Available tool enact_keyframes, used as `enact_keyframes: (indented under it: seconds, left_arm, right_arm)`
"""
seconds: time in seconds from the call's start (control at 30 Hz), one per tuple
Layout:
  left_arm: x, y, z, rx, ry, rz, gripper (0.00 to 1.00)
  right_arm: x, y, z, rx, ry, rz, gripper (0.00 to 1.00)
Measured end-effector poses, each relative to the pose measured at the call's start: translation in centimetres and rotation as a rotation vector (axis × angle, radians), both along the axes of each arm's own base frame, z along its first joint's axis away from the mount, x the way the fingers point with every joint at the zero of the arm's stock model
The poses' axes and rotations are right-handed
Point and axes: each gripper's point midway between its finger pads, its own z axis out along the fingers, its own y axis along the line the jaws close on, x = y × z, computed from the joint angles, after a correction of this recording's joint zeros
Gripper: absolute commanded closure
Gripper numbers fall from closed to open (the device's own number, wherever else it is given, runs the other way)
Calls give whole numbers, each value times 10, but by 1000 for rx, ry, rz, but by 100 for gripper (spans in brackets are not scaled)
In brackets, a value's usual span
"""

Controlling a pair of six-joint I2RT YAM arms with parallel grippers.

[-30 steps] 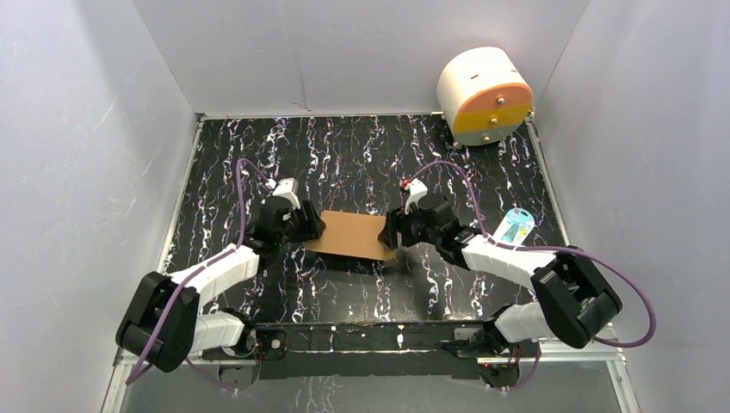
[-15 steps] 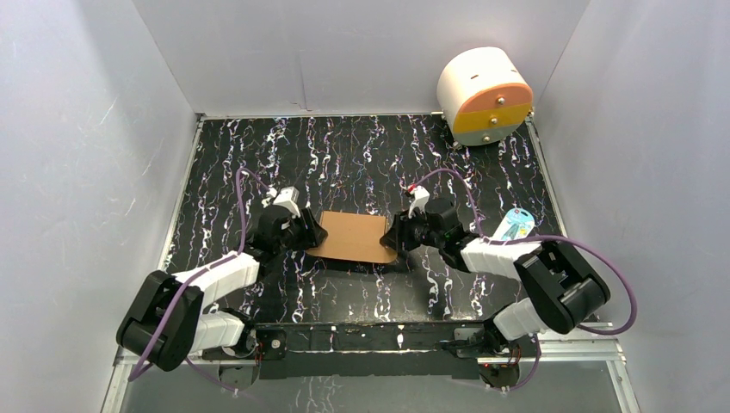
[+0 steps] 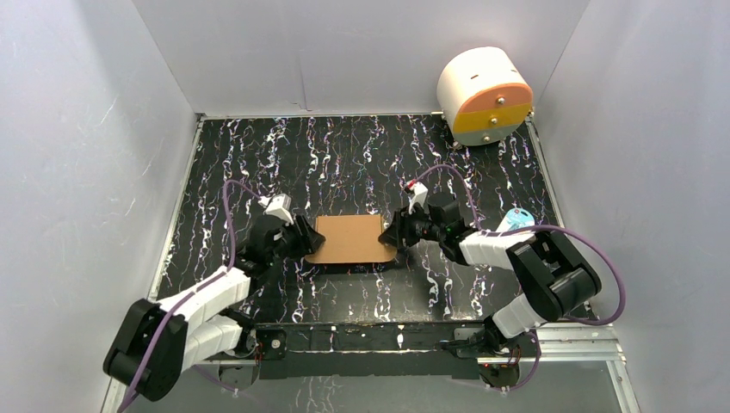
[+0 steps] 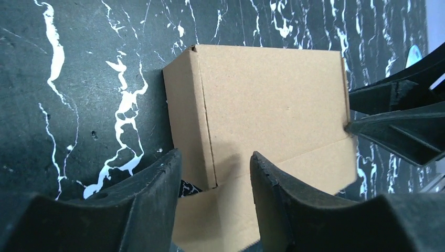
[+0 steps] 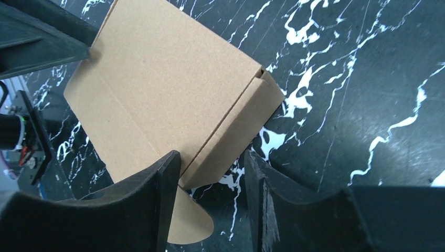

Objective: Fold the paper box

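The paper box (image 3: 349, 239) is a flat brown cardboard carton lying on the black marbled table (image 3: 344, 155), midway between the arms. My left gripper (image 3: 307, 238) is at its left end, open. In the left wrist view its fingers (image 4: 152, 205) straddle the near left corner of the box (image 4: 273, 94), over a flap. My right gripper (image 3: 392, 237) is at the right end, open. In the right wrist view its jaws stand either side of the box's side wall (image 5: 231, 131), with a rounded tab (image 5: 191, 226) below.
A white cylinder with an orange-and-yellow face (image 3: 484, 93) stands at the back right corner. A small blue-and-white item (image 3: 516, 217) lies behind the right arm. White walls close in the table on three sides.
The box has turned from skewed to square with the table. The left arm has drawn back toward the near edge, and the right gripper has followed the box's right end.
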Motion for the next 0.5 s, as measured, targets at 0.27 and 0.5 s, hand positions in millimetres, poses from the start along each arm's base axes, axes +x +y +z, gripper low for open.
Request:
enact_keyframes:
  seconds: [0.27, 0.5]
  left_arm:
    - [3, 15, 40, 1, -76, 84, 33]
    - [0, 24, 80, -12, -144, 119, 20]
  right_arm:
    - [9, -5, 24, -99, -96, 48, 21]
    - [-3, 10, 52, -223, -277, 178, 12]
